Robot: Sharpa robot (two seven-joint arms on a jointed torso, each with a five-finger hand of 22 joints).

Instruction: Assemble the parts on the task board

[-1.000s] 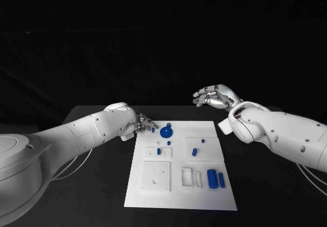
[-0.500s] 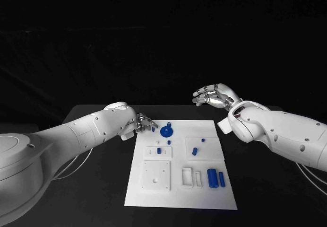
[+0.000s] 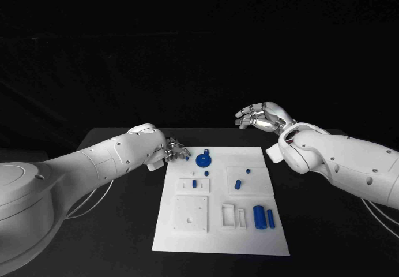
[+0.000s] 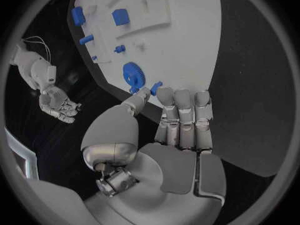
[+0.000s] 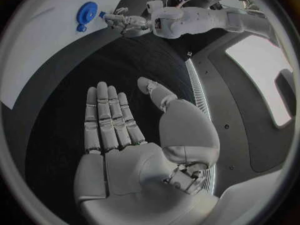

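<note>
On the black table (image 3: pixel 116 173), the white task board (image 3: pixel 249 236) carries loose blue parts. Right hand (image 3: pixel 263 117): raised beyond the board's far edge, fingers apart, holding nothing, probably parked clear. Left hand (image 3: pixel 172 149): at the far left corner, reaching for a small blue peg (image 4: pixel 155 87) beside the blue gear (image 3: pixel 203 160), seemingly for insertion.

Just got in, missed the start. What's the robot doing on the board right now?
The left hand is at the far left corner of the task board, about to grasp a small blue part right beside the blue gear. The right hand hangs open beyond the board's far right corner, holding nothing. Other blue parts, including two cylinders near the right edge, lie on the board.
</note>
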